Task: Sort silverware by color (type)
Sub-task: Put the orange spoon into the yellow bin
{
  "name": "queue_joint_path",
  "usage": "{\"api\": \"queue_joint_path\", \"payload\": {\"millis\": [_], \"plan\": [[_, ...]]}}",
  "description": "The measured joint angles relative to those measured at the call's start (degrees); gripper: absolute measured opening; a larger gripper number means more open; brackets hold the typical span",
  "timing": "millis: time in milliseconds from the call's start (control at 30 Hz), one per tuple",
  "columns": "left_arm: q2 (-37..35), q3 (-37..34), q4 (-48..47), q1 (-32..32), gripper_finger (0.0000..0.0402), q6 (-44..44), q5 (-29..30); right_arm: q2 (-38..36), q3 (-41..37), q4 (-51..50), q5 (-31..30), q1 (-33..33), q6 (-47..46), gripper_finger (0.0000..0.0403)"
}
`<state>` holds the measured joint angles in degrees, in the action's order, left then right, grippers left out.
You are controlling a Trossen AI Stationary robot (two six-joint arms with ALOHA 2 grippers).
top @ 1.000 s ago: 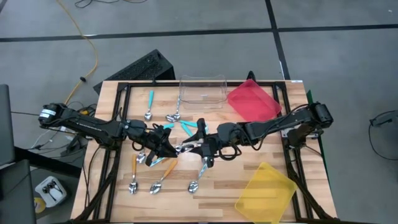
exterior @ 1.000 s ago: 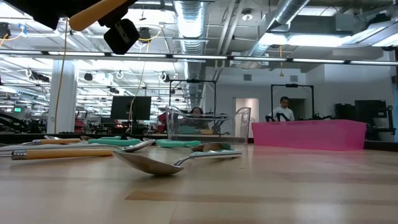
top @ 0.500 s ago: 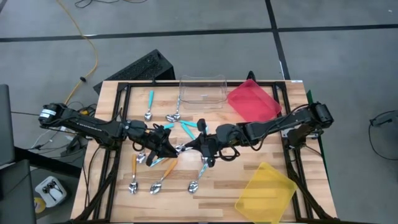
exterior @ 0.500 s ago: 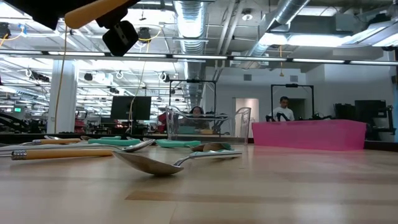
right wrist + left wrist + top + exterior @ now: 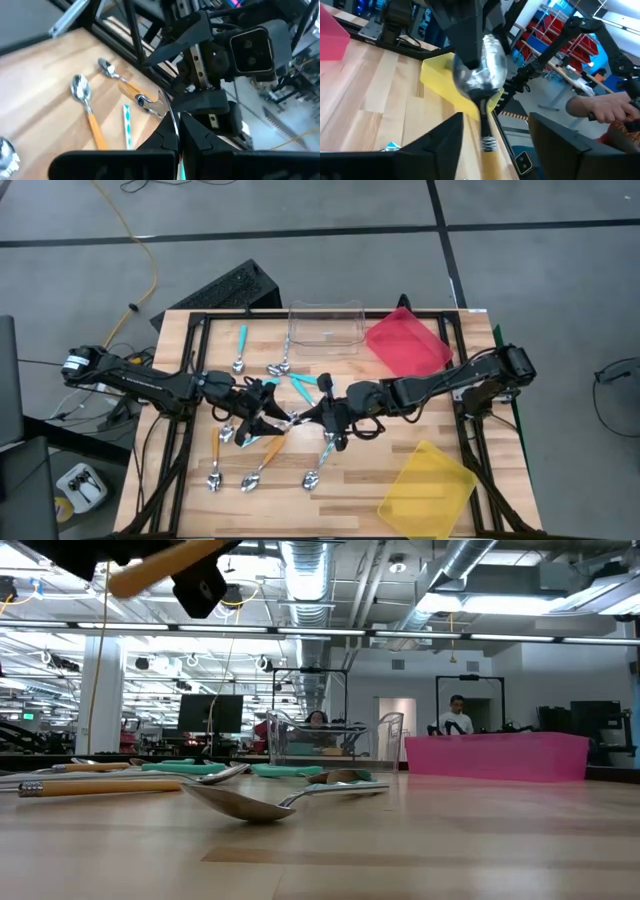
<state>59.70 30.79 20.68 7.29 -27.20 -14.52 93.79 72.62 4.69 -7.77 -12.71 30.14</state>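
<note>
Mid-bench handover: the right pincer (image 5: 325,417) has clamped the orange spoon (image 5: 481,75) by its bowl, and the left pincer (image 5: 272,417) has just spread, letting go; sorting can continue.

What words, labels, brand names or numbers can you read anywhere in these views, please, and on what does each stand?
None can be read.
The left arm carries a pale line of lettering along its link in the high view, too small to read.
The red tray, yellow tray, clear tray and spoons bear no visible markings.
</note>
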Motion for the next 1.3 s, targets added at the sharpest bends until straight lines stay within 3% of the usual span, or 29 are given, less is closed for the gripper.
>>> {"api": "queue_joint_path", "payload": {"millis": [167,367,433,567,700,800,1033,1300], "plan": [[-2.0,2.0,-6.1,0.0,0.0239,1.1,0.1,-3.5,0.0,-7.5,-9.2,-0.1,-20.0,0.0021],[-4.6,2.2,-10.0,0.0,0.0240,2.8,4.0,-10.8,0.0,-30.6,-13.0,0.1,-44.9,0.0021],[-5.2,2.2,-11.0,0.0,0.0241,3.0,6.0,-13.4,0.0,-38.9,-11.5,0.5,-51.1,0.0021],[-5.4,2.2,-11.4,0.0,0.0241,2.9,7.0,-18.6,0.0,-52.5,-1.5,1.8,-60.2,0.0021],[-5.4,2.2,-11.3,0.0,0.0241,2.4,6.9,-24.1,0.0,-57.5,6.3,1.6,-65.3,0.0021],[-5.4,2.2,-11.0,0.0,0.0241,1.0,7.0,-29.5,0.0,-59.5,8.0,-0.3,-70.2,0.0021],[-5.4,2.2,-10.9,0.0,0.0241,0.1,7.0,-40.5,-3.5,-67.5,-1.2,-12.8,-92.5,0.0021],[-5.4,2.2,-10.9,0.0,0.0241,0.9,7.4,-42.4,-13.1,-67.5,-4.4,-30.5,-114.2,0.0021]]}}
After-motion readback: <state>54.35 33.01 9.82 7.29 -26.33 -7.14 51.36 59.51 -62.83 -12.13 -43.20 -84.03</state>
